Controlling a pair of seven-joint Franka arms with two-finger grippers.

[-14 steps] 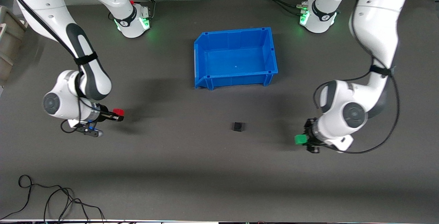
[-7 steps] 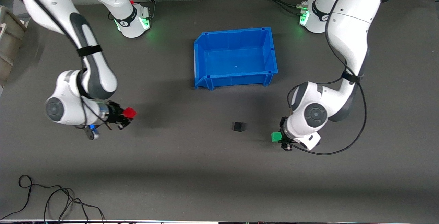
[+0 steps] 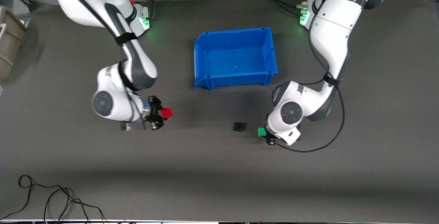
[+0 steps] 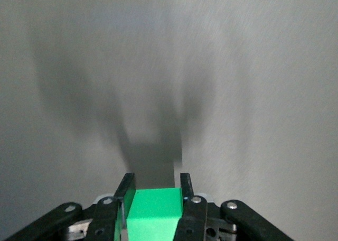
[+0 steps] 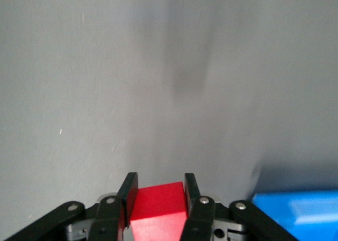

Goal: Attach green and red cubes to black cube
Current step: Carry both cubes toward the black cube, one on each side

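The left gripper (image 3: 263,133) is clamped on the green cube (image 3: 261,132); in the left wrist view the cube (image 4: 153,214) is seen pinched between the two black fingers (image 4: 125,193), with only bare table surface and the fingers' shadow ahead. In the front view this gripper is held over the table just beside the black cube (image 3: 238,126), toward the left arm's end, with a narrow gap between the two cubes — no contact is shown.

The right gripper (image 3: 164,113) is closed on the red cube (image 3: 167,113). The right wrist view shows that cube (image 5: 157,203) gripped on two sides by the fingers (image 5: 129,192), and a corner of the blue bin (image 5: 298,213) at the edge of the picture. In the front view the red cube is carried over open table toward the right arm's end, well apart from the black cube.

The black cube rests on the dark table (image 3: 205,169) between the two grippers, closer to the green cube than to the red one. It is nearer to the front camera than the blue bin (image 3: 200,62), which stands in the middle of the table with nothing seen in it.

A loose black cable (image 3: 51,200) lies at the table's near edge, toward the right arm's end.
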